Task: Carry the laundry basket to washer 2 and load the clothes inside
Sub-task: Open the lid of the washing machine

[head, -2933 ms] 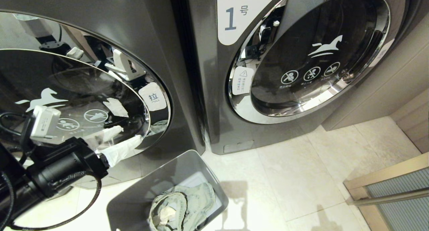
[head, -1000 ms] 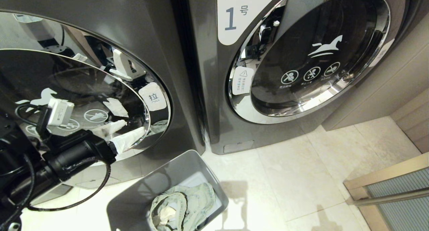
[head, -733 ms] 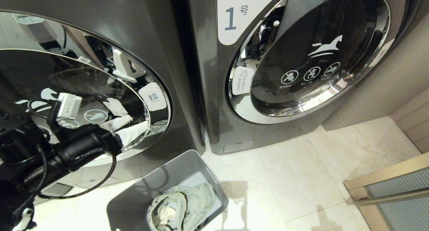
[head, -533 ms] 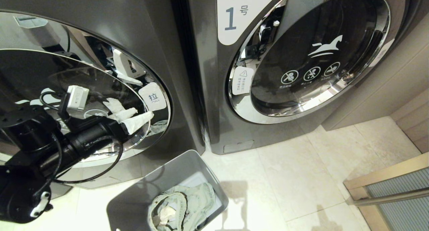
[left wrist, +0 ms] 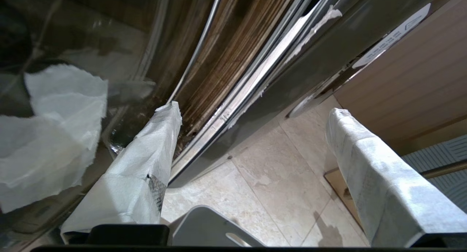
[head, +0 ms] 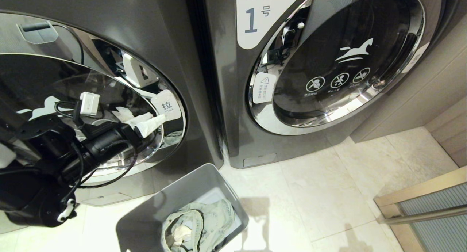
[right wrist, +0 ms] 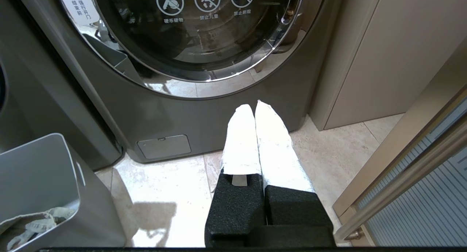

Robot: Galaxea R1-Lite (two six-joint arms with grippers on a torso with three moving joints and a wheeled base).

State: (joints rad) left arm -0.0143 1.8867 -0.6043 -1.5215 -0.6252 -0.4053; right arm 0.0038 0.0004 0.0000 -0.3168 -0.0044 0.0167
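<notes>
Now my left gripper (head: pixel 147 121), jaws spread wide, sits at the right rim of washer 2's door (head: pixel 73 109), below its pull tab (head: pixel 166 106), right arm farther.

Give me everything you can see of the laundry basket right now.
The laundry basket is a grey, smooth-walled plastic tub with rounded corners. It stands upright on the pale tiled floor in front of the two washers, near the gap between them. A slot handle shows in one short wall. The clothes, a crumpled grey-green bundle with a white patch, lie inside. Neither gripper touches it.
</notes>
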